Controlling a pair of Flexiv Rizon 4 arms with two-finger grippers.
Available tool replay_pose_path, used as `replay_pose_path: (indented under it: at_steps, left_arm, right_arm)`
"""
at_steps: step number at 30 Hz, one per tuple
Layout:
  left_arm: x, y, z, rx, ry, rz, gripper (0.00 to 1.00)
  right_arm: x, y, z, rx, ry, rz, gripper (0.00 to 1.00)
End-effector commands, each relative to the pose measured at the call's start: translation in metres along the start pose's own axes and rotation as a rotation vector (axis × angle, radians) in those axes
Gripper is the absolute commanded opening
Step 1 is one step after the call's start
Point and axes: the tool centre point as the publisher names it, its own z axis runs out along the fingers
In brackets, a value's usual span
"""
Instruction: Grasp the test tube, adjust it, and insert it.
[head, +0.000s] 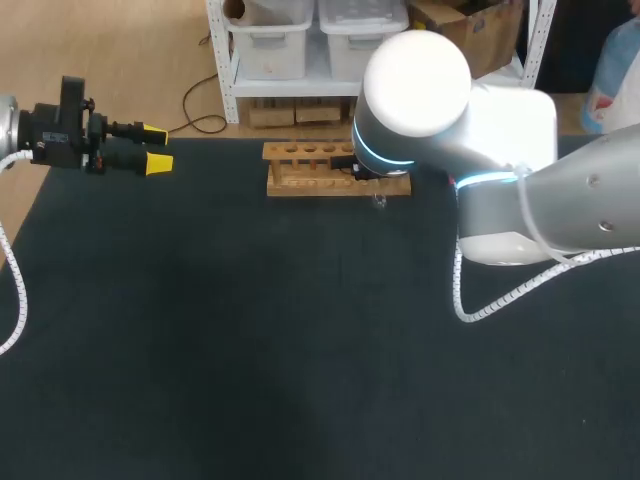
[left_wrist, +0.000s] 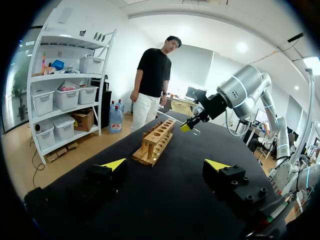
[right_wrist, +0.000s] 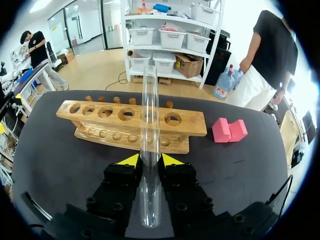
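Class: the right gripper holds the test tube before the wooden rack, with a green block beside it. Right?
No: the block is pink, not green, per the right wrist view. The right gripper does hold the test tube before the rack.

The test tube (right_wrist: 149, 100) is clear and glossy, like glass. The rack (right_wrist: 131, 120) is pale, matt bare wood. The desk (head: 250, 350) has a dark, matt, cloth-like covering. The right end effector (right_wrist: 149, 161) looks like matt black plastic, and the pink block (right_wrist: 229, 130) like dull foam.
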Motion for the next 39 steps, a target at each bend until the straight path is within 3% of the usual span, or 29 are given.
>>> replay_pose_path:
  at_steps: [1,39]
  left_arm:
    - [0.001,0.0,0.0,0.0,-0.003,0.003,1.0]
    - [0.001,0.0,0.0,0.0,-0.003,0.003,1.0]
  right_arm:
    - [-0.001,0.001,0.004,0.0,0.006,0.002,0.0]
    - [0.01,0.004,0.024,-0.01,0.091,0.001,0.0]
